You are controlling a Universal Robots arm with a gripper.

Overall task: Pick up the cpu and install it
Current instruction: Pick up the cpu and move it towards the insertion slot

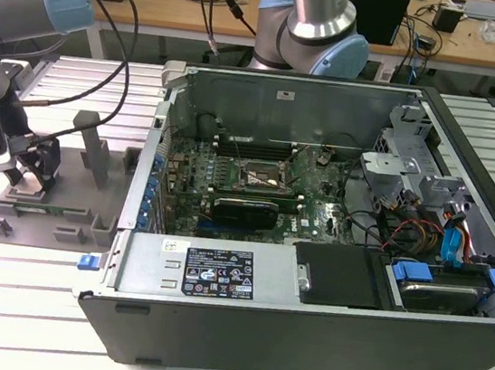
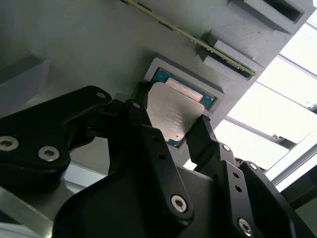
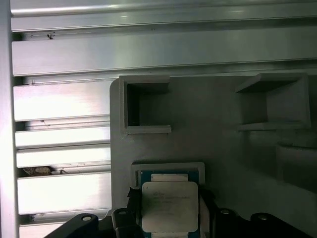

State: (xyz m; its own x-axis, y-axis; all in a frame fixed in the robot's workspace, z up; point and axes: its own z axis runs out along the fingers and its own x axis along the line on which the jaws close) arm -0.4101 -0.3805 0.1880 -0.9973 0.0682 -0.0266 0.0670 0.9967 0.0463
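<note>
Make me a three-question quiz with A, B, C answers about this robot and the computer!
1. Where is the cpu?
A) in a pocket of the grey tray
B) in the motherboard socket
C) on the floor

2. What colour is the cpu's top?
A) red
B) black
C) silvery

3. How is the computer case?
A) shut
B) open, with the motherboard showing
C) upside down

Answers:
1 A: both wrist views show it in the tray's framed pocket, right at the gripper.
2 C: its top shines silvery.
3 B: the exterior view looks straight onto the green board inside.
</note>
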